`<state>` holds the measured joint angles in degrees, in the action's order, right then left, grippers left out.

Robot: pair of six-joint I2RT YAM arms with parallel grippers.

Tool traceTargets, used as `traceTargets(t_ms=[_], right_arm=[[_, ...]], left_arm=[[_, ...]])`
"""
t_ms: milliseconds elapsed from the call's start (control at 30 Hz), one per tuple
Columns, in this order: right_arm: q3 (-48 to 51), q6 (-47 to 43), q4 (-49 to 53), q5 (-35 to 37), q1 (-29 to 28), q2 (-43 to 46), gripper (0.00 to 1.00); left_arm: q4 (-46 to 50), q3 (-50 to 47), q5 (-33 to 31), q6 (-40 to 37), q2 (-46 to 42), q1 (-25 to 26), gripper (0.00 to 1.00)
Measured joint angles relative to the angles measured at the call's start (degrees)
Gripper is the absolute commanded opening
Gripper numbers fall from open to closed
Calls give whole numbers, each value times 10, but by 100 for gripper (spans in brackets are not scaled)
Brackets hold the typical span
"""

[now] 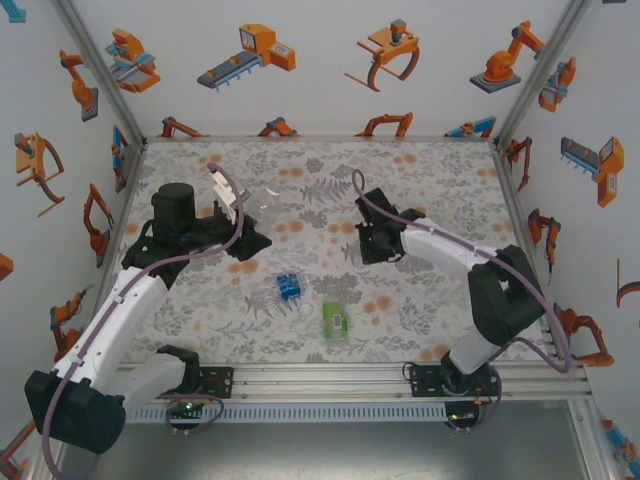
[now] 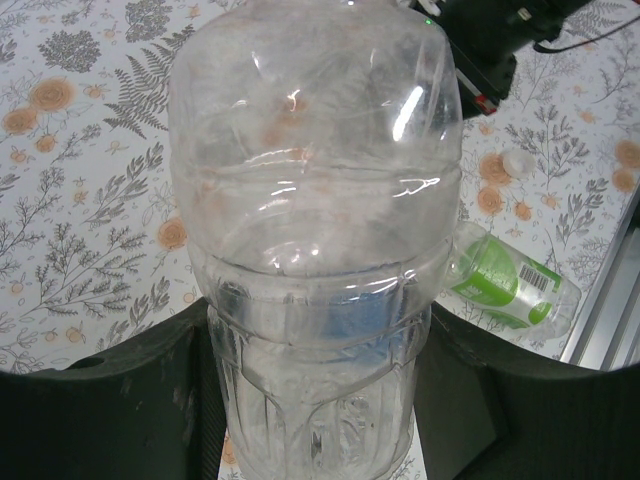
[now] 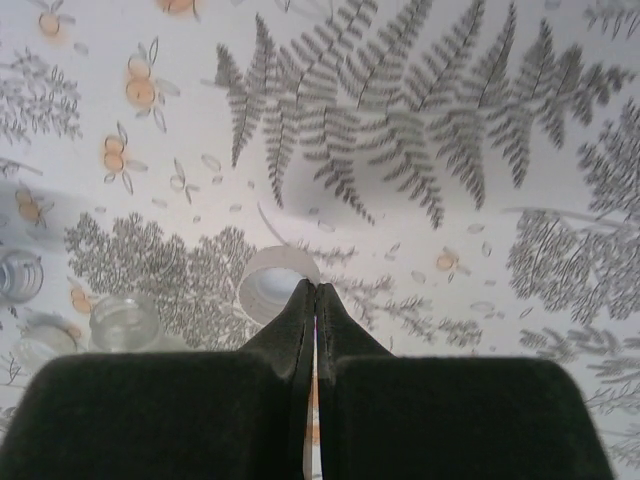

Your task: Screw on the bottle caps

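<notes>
White cap (image 3: 278, 283) is lying on the worktop (image 3: 480, 330) just beside the tips of my right jaws, which are pressing together empty, while my left jaws are pinching the clear bottle (image 2: 315, 200) away to the left.

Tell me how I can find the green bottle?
Start at the flowery table and look near the middle of its front edge. The green bottle lies there on its side. Its label is bright green, while its neighbour, the blue bottle, wears blue.
</notes>
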<state>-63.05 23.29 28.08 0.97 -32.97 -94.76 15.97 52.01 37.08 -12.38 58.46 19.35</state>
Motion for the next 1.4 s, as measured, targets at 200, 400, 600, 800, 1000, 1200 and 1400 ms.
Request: traceTargets(t_ms=[200, 400, 600, 800, 1000, 1200, 1400], right_arm=[[-54, -26, 13, -3, 20, -72, 6], [-63, -35, 21, -3, 21, -97, 9], [-63, -38, 26, -3, 21, -101, 20], [-69, -38, 27, -3, 21, -101, 25], [-73, -36, 28, -14, 21, -101, 37], [-73, -30, 26, -30, 21, -101, 41], [-73, -25, 25, -38, 21, -101, 42]], left_arm=[[0, 0, 0, 0, 0, 0, 0], [2, 0, 0, 0, -1, 0, 0], [4, 0, -1, 0, -3, 0, 0], [4, 0, -1, 0, -4, 0, 0], [4, 0, -1, 0, -4, 0, 0], [4, 0, -2, 0, -4, 0, 1], [4, 0, -2, 0, -4, 0, 1]])
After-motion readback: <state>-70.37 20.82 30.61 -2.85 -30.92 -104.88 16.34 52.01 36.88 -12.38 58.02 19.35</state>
